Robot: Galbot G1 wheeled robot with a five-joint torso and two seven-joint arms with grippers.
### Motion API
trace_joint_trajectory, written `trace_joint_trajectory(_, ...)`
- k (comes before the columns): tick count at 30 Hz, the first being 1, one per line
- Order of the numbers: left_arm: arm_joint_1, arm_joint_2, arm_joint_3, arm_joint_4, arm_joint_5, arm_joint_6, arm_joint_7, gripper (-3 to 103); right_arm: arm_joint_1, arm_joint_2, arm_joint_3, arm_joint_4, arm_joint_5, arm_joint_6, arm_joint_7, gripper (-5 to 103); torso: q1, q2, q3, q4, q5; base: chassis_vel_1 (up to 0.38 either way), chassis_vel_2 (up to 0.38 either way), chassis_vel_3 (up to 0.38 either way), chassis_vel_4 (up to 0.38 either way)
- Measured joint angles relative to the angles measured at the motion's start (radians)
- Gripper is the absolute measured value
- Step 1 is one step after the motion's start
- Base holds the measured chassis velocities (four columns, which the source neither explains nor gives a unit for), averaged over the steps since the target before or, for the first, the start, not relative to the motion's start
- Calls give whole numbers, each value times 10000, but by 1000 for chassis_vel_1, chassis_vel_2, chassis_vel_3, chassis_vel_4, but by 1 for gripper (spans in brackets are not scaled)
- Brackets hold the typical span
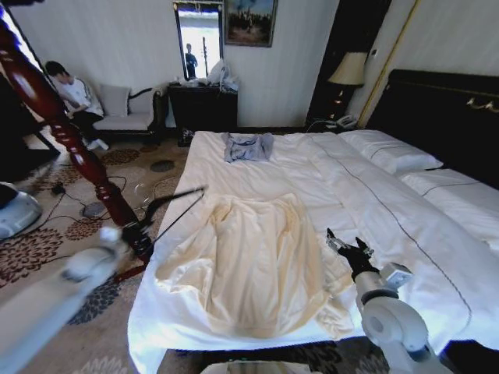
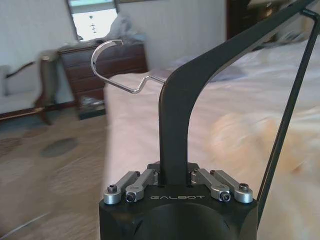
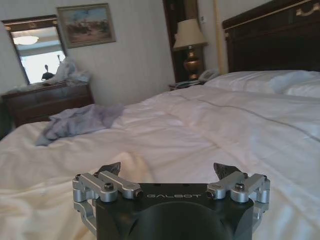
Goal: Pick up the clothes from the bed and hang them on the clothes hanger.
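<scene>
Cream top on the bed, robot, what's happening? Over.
Left gripper shut on slim black hanger, beside the bed. Right gripper open, over the bedsheet. Cream long-sleeved top flat on white bed, ungrasped.

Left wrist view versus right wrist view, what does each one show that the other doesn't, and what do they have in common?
Left wrist view alone: the left gripper shut on the black clothes hanger, whose wire hook curves toward the dresser.

Right wrist view alone: the right gripper open just above the bed, the small grey-blue garment lying near the bed's far edge, the lamp, the dark headboard and a framed painting.

Both: the white bed, the cream clothes spread flat on it, and the dark dresser against the far wall.
</scene>
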Motion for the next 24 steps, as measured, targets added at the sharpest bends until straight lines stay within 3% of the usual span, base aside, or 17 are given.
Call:
trace_joint_trajectory(3,-770,-559,622,177,138,92,-27,23,-104,21,150,-45,11,-2,0,100,0,0,0,13,5,0,0,0,0)
trace_joint_trajectory(10,-2437,-482,1989,460,153,293,581,23,19,165,188,-195,20,0,1,100,-3,1,-2,28,1,0,0,0,0)
trace_joint_trajectory(12,-3675,-460,3316,766,163,301,1049,23,238,227,180,-323,131,-1,30,100,-2,0,-1,20,1,0,0,0,0)
trace_joint_trajectory(14,-3863,-470,3511,817,169,300,1122,23,264,231,179,-337,148,-1,36,100,-1,0,-1,18,1,0,0,0,0)
trace_joint_trajectory(15,-5521,-751,5170,1387,236,266,1690,23,637,175,205,-542,507,-30,98,100,-1,-1,0,17,2,0,0,0,0)
trace_joint_trajectory(24,-7677,-1836,7632,2927,1295,-54,2386,23,1454,-1075,289,-1419,895,-64,18,100,-1,-1,0,19,0,0,0,0,0)
